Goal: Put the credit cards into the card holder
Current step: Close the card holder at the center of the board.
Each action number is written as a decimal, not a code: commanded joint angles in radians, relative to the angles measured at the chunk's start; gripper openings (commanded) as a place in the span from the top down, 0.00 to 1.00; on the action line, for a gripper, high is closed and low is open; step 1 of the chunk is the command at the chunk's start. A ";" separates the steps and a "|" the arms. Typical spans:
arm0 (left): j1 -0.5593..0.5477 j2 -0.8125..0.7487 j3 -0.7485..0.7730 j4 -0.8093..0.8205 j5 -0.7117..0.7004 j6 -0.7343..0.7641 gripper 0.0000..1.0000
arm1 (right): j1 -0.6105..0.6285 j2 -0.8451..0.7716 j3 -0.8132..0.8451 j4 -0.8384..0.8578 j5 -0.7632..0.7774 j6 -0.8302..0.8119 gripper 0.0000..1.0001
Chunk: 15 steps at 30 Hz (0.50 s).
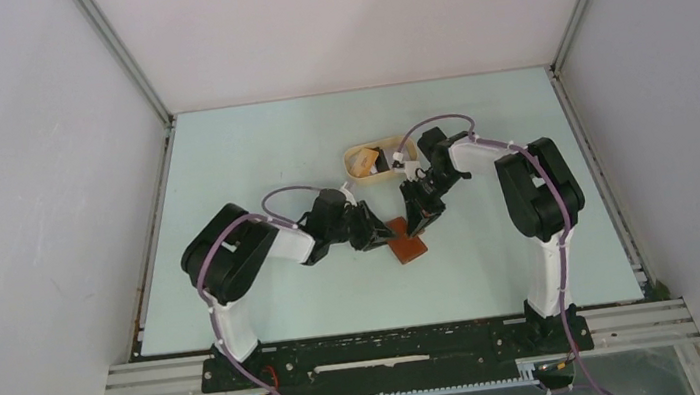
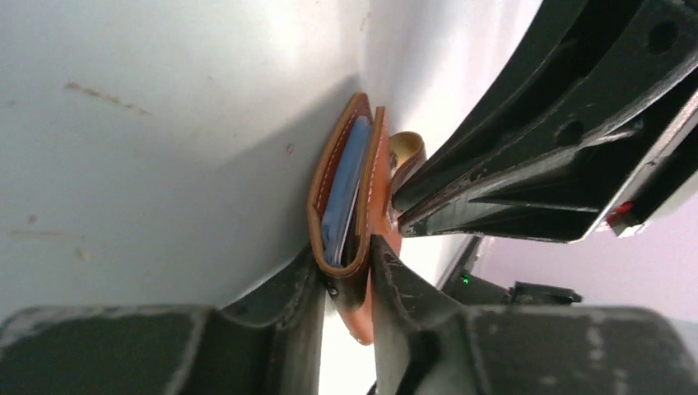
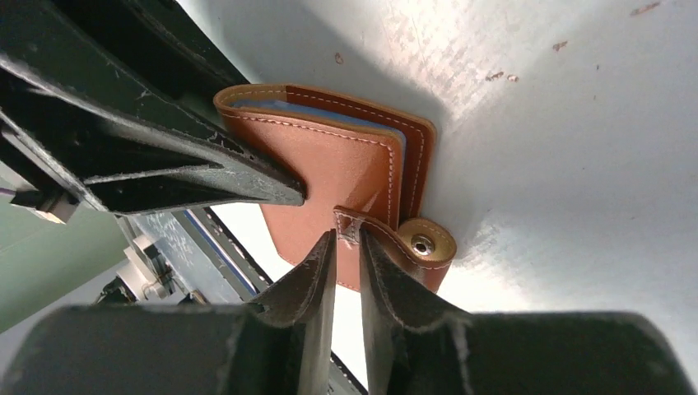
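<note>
Brown leather sits clamped from both sides: left pincer (image 2: 350, 257) grips the folded card holder (image 2: 376, 189) across its leaves, and right pincer (image 3: 347, 240) nips its strap (image 3: 383, 234) narrowly. Opening seems next: draw the strap back, spread the leaves for the cards. It lies mid-bench (image 3: 576, 164), cornerwise and near square, blue card (image 2: 346, 189) edge facing the left arm.

A pale blue-green table (image 1: 252, 169) is enclosed by white walls (image 1: 24, 197), with aluminium frame posts (image 1: 123, 59) rising from its far corners. A tan oval tray (image 1: 355, 169) sits on it just far of centre. Along the near edge runs a black mounting rail (image 1: 395, 349), with a slotted grey cable duct (image 1: 370, 391) nearer still.
</note>
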 commanded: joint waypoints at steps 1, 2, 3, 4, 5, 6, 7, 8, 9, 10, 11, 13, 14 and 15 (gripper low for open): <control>0.002 0.065 0.026 0.065 0.078 0.008 0.82 | 0.003 0.037 0.002 0.013 0.099 -0.048 0.73; 0.002 0.062 0.032 0.064 0.082 0.026 0.87 | 0.002 0.027 0.003 0.008 0.086 -0.055 0.73; 0.002 0.049 0.036 0.056 0.081 0.049 0.91 | -0.002 0.014 0.005 0.004 0.066 -0.064 0.72; 0.002 0.030 0.039 0.039 0.076 0.080 0.93 | -0.010 -0.004 0.007 -0.001 0.032 -0.077 0.71; 0.003 0.001 0.045 0.014 0.069 0.121 0.93 | -0.020 -0.025 0.009 -0.006 -0.004 -0.096 0.71; 0.003 -0.032 0.053 -0.022 0.061 0.170 0.94 | -0.033 -0.055 0.008 -0.012 -0.042 -0.118 0.71; 0.002 -0.068 0.063 -0.060 0.049 0.223 0.94 | -0.051 -0.087 0.005 -0.015 -0.083 -0.142 0.71; 0.001 -0.111 0.074 -0.106 0.030 0.277 0.94 | -0.073 -0.127 -0.001 -0.016 -0.127 -0.165 0.70; 0.000 -0.155 0.089 -0.162 0.005 0.344 0.94 | -0.098 -0.165 -0.008 -0.018 -0.173 -0.187 0.70; -0.007 -0.206 0.109 -0.222 -0.029 0.418 0.94 | -0.123 -0.201 -0.014 -0.025 -0.216 -0.214 0.70; -0.016 -0.253 0.132 -0.300 -0.071 0.501 0.94 | -0.154 -0.236 -0.021 -0.032 -0.263 -0.241 0.70; -0.055 -0.343 0.178 -0.426 -0.179 0.685 0.94 | -0.214 -0.294 -0.043 -0.037 -0.336 -0.276 0.70; -0.084 -0.380 0.194 -0.470 -0.243 0.784 0.95 | -0.254 -0.317 -0.051 -0.042 -0.365 -0.294 0.70; -0.115 -0.416 0.203 -0.495 -0.321 0.874 0.95 | -0.283 -0.340 -0.058 -0.043 -0.391 -0.307 0.70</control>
